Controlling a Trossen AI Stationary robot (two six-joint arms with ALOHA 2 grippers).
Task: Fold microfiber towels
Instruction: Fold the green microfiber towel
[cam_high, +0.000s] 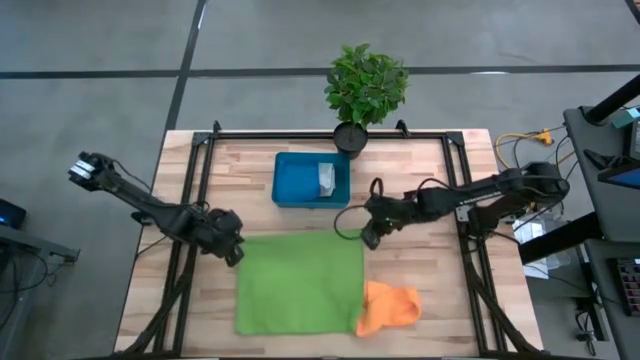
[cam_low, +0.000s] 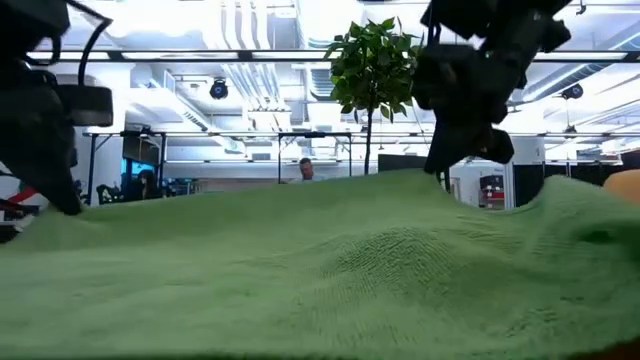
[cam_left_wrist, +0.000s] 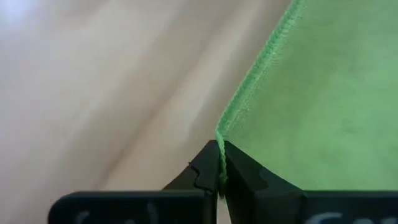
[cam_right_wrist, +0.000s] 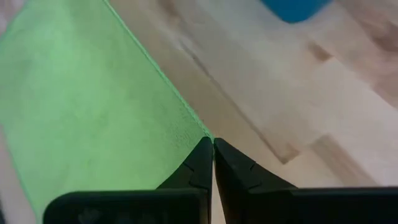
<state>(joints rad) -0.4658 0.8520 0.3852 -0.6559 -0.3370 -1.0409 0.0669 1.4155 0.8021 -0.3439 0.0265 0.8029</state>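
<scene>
- At table's left side, left gripper (cam_high: 233, 252) sits clamped on the far-left corner of the lime green towel (cam_high: 300, 283); left wrist view shows the stitched hem pinched between its closed fingers (cam_left_wrist: 202, 177).
- Green towel lies spread flat between the two grippers and runs from them toward the table's near edge; low view shows it rumpled in soft waves (cam_low: 330, 270).
- Blue tray (cam_high: 292, 190) sits on the far side of the towel, between the grippers, with a folded grey-white towel (cam_high: 327, 178) inside.
- Potted plant (cam_high: 365, 85) stands past the tray at the table's far edge.
- Right gripper (cam_high: 369, 238) is closed on the towel's far-right corner; right wrist view shows the corner tip meeting its fingers (cam_right_wrist: 193, 171).
- Orange towel (cam_high: 388, 306) lies crumpled on the near side of the right gripper, touching the green towel's right edge.
- Wooden table (cam_high: 440, 290) is bare to the right.
</scene>
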